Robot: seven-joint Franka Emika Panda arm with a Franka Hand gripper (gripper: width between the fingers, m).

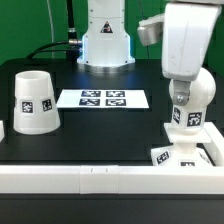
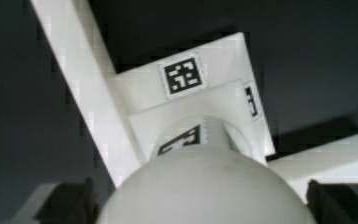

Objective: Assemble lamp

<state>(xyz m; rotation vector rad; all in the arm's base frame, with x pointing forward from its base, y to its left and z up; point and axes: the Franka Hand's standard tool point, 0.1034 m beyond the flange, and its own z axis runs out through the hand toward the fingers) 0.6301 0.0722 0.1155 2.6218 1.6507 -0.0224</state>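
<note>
A black matte table is seen beneath the Panda arm, whose white pedestal is fixed at the far edge. A green backdrop and dark cables are visible behind it.

At the exterior view's right, the gripper is clamped on the bulb. The bulb is held upright with its tag facing the camera, directly over the lamp base. The stem has met the base.

The base is set low on the table, just beside the long white rail that runs along the near edge. The shade is left standing with its wide end down at the exterior view's left, well apart from the other two parts. The marker board lies flat between the shade and the arm, with nothing on it.

In the wrist view, the bulb's rounded head fills the foreground, blurred by closeness. A dark smudge of a finger is caught on each side of it. Beyond it the square base is shown with tags on its top and side (the print is sharp on the upper one only), pressed against the rail, with dark tabletop to either side.
</note>
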